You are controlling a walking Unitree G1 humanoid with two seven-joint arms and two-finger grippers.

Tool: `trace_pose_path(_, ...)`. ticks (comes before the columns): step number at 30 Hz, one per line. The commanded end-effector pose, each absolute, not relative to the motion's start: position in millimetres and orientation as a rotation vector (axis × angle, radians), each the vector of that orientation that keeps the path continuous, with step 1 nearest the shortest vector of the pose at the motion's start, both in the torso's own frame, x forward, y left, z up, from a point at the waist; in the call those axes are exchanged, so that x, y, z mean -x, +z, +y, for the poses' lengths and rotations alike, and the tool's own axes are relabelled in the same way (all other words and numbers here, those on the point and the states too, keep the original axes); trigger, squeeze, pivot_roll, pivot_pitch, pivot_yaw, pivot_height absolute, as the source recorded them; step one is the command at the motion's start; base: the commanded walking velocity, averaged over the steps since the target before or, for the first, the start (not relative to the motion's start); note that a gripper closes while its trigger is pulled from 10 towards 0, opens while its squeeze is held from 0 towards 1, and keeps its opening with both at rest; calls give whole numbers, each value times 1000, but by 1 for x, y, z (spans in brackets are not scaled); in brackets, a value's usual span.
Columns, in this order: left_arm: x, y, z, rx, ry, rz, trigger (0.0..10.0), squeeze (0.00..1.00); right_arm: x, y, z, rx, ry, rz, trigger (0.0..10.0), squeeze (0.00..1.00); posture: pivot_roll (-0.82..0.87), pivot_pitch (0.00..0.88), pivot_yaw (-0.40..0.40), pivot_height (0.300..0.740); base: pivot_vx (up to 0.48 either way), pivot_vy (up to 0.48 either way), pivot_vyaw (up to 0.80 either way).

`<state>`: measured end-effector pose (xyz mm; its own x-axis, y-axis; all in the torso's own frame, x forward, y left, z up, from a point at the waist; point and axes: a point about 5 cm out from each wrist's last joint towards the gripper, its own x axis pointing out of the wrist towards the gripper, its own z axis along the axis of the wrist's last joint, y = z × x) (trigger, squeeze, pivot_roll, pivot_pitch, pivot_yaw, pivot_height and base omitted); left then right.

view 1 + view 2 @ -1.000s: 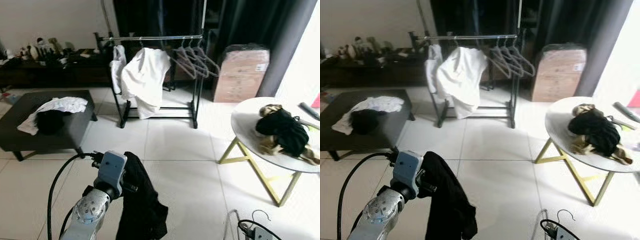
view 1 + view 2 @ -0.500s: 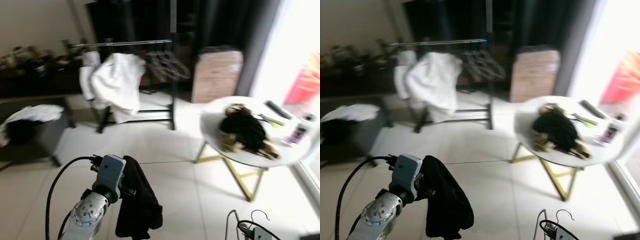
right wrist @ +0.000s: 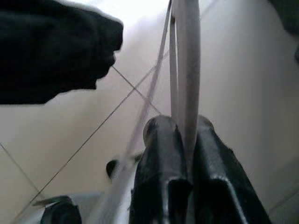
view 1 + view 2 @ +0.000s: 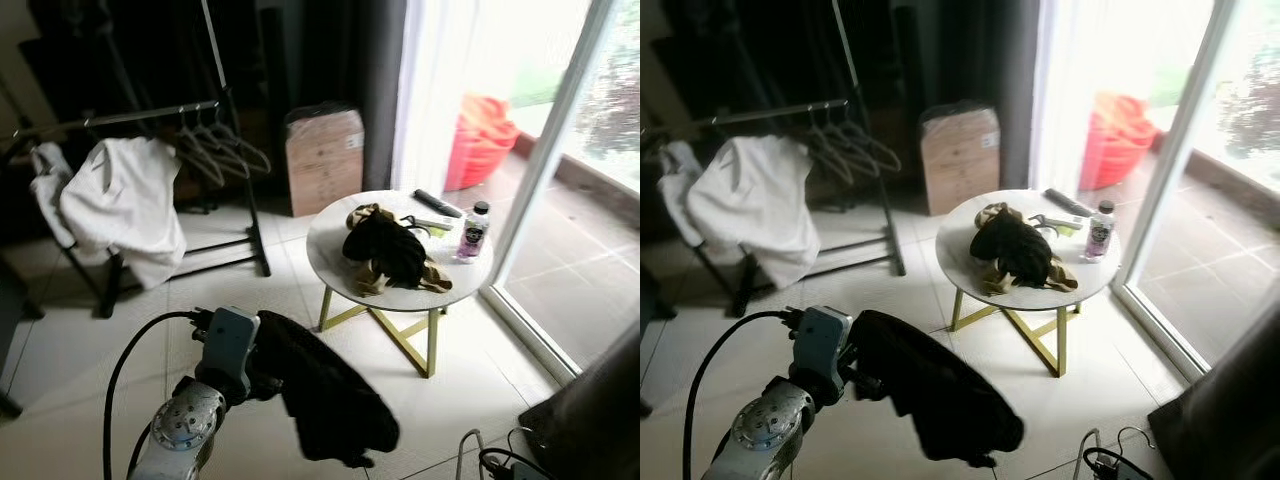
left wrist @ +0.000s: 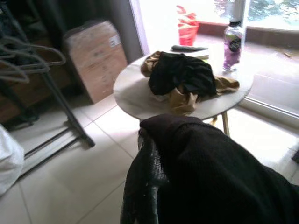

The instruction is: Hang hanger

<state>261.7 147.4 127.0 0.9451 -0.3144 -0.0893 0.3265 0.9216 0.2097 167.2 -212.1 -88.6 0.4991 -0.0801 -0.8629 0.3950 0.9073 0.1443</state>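
View has swung right since a second ago: the black metal garment rack (image 4: 150, 120) with its white shirt (image 4: 120, 205) is now sitting far left, and the round white surface (image 4: 330, 262) on yellow legs is coming to centre. The left hand (image 5: 148, 173) is carrying a limp black knit garment (image 4: 325, 395) draped over it; finger state cannot be told. Lower right, the right hand (image 3: 187, 161) is pinching a thin pale wire hanger (image 3: 186, 60) by its rod. Judgement: light, stiff, slippery; hold near the hook.
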Motion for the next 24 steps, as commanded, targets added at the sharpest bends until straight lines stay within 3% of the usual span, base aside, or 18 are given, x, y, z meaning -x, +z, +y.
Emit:
trace_pose_path(1, -262, 139, 144, -220, -345, -7, 10000, 0, -152, -95, -214, -313, -305, 1073, 10000, 0, -101, 62, 55, 740, 0, 0, -800)
trace_pose_path(8, -261, 139, 143, -221, -353, -6, 10000, 0, -186, -75, -229, -203, -299, 877, 10000, 0, -99, 61, 61, 740, 0, 0, -229)
trace_pose_path(13, -260, 139, 142, -218, -366, -5, 10000, 0, -247, -23, -256, -405, -378, 475, 10000, 0, -98, 61, 61, 740, 0, 0, 0)
trace_pose_path(17, -259, 138, 141, -218, -373, -4, 10000, 0, -280, 22, -280, -558, -463, 167, 10000, 0, -96, 61, 61, 740, 0, 0, 0)
trace_pose_path(20, -259, 139, 140, -219, -375, -4, 10000, 0, -285, 32, -287, -565, -490, 105, 10000, 0, -98, 63, 61, 740, 0, 0, 0)
trace_pose_path(21, -259, 139, 140, -221, -378, -6, 10000, 0, -285, 37, -292, -337, -492, 155, 10000, 0, -98, 65, 60, 740, 0, 0, 0)
trace_pose_path(24, -258, 139, 139, -223, -382, -9, 10000, 0, -283, 36, -291, 27, -448, 248, 10000, 0, -103, 69, 59, 740, 0, 0, 0)
